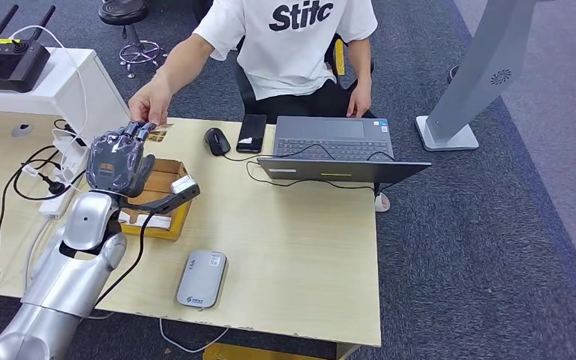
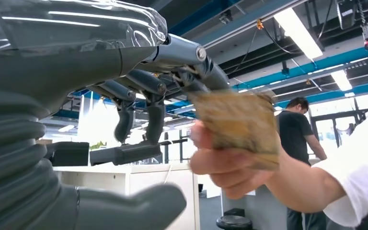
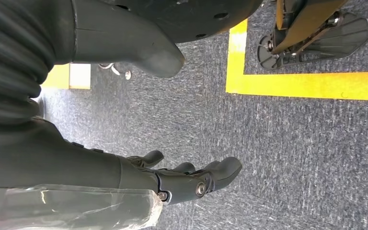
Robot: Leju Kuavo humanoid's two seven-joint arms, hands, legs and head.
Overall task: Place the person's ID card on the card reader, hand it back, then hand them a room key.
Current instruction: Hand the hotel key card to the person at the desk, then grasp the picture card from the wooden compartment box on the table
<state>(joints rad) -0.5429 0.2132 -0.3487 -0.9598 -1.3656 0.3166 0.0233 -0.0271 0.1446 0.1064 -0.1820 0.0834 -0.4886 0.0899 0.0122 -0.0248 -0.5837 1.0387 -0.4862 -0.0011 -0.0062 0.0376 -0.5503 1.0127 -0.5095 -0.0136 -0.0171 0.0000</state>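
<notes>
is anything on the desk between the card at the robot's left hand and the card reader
Yes, the cardboard box. The card, at the left hand and the person's hand, is near the desk's far edge; the grey card reader lies near the front edge. The cardboard box sits on that line.

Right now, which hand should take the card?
Left. The left hand is raised at the person's hand, fingertips at the card. The right hand hangs over the floor.

Blurred card point(image 2: 239, 125) in the person's hand point(image 2: 223, 165); its print is unreadable, robot's grip unclear
</notes>
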